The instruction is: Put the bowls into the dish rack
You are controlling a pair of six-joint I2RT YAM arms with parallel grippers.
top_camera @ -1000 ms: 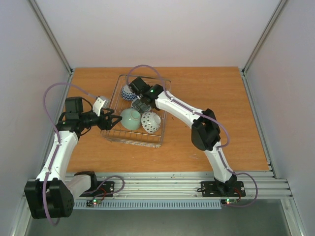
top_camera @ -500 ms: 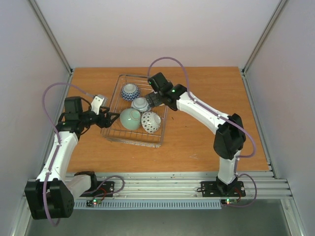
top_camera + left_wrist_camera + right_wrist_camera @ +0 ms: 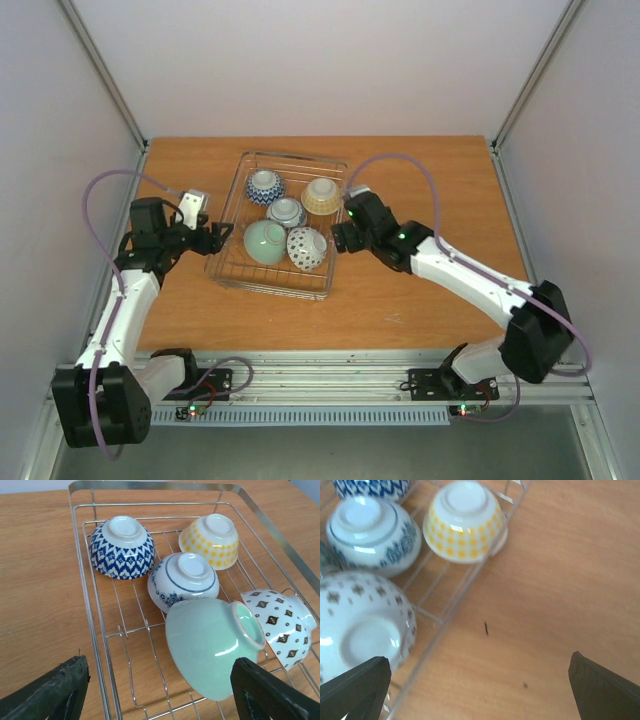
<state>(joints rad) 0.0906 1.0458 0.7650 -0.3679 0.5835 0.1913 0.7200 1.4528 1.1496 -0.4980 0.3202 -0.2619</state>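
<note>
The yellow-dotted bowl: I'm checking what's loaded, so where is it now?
Top view: the yellow-dotted bowl sits upside down in the dish rack, in its far right corner, right of the blue zigzag bowl and beyond the white floral bowl.

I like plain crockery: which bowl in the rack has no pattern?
The mint green bowl, tipped sideways; the other four all carry dots, motifs or blue designs.

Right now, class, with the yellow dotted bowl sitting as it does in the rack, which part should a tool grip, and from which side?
Probably the raised foot ring of the yellow dotted bowl, pinched from above. The bowl sits upside down in the dish rack, rim down on the wires, so the foot is the only narrow edge facing up; its rounded wall would likely slip.
</note>
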